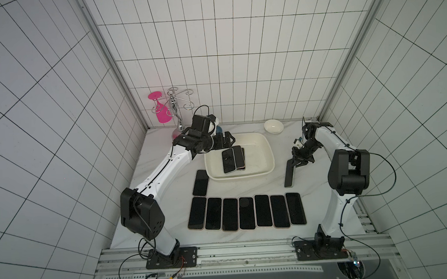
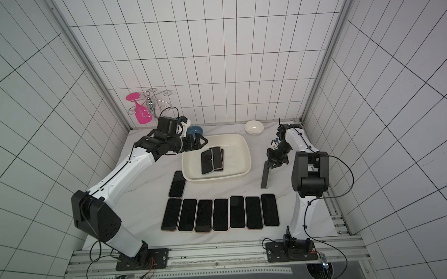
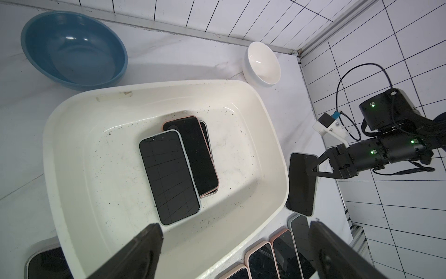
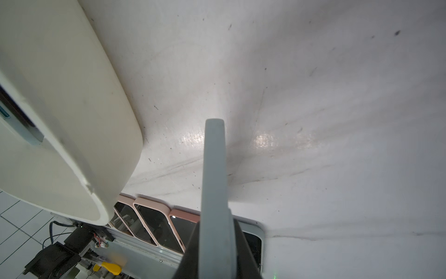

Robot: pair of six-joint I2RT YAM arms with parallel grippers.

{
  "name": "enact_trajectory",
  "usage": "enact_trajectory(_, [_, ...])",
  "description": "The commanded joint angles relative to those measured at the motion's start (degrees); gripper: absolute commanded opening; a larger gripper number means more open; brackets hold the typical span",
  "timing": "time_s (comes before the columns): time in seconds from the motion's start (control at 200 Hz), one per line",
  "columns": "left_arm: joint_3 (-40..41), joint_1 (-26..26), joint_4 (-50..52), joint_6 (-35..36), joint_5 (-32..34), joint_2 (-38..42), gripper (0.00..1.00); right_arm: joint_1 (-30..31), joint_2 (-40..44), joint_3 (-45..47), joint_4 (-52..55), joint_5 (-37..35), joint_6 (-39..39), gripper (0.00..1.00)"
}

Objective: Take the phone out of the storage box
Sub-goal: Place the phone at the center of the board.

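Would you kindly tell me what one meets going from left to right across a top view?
pink glass → lone phone on the table → storage box → phone gripped by the right end effector.

In both top views we look steeply down on the whole table (image 1: pixel 315 214) (image 2: pixel 286 210). Our left wrist view faces down, close over the box (image 3: pixel 72 145); our right wrist view skims the table along its phone (image 4: pixel 214 181). Both share box and phone row (image 4: pixel 154 222).

Cream storage box (image 1: pixel 260 156), blue bowl (image 3: pixel 72 48)
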State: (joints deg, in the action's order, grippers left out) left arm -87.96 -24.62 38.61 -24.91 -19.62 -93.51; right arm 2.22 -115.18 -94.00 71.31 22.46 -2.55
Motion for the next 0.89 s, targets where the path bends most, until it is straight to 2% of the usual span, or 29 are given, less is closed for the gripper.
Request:
enact_trajectory(0.0, [0.95, 0.19, -1.26, 0.43, -0.55, -1.23, 0.98, -0.62, -0.65, 1.74, 1.08, 0.4, 1.14, 0.0])
enact_trajectory(0.11, [1.28, 0.19, -1.26, 0.46, -1.05, -1.56, 0.98, -1.29, -2.09, 0.92, 1.05, -0.3, 0.55, 0.05])
enact_trajectory(0.27, [1.48, 0.28, -0.48, 0.77, -0.9, -1.7, 0.98, -3.48, -4.11, -1.1, 0.68, -1.98, -0.78, 0.28])
enact_trajectory(0.36, [1.91, 0.45, -0.21, 0.84, -0.79, -1.76, 0.98, -4.44, -5.3, -2.77, 0.41, -1.98, -0.88, 0.35])
enact_trajectory(0.67, [2.72, 0.8, 0.86, 0.7, -0.74, -2.01, 0.98, -5.87, -9.05, -10.25, 2.0, -2.01, -1.25, 0.47])
enact_trajectory(0.775, [3.1, 0.94, 0.69, 0.26, -0.59, -2.06, 0.98, -5.87, -8.8, -12.57, 1.1, -3.05, -2.1, 0.47])
enact_trajectory(0.89, [3.32, 0.89, 0.09, -0.42, -0.86, -2.24, 0.98, -5.76, -12.38, -16.62, 3.39, -2.42, -3.32, 0.44])
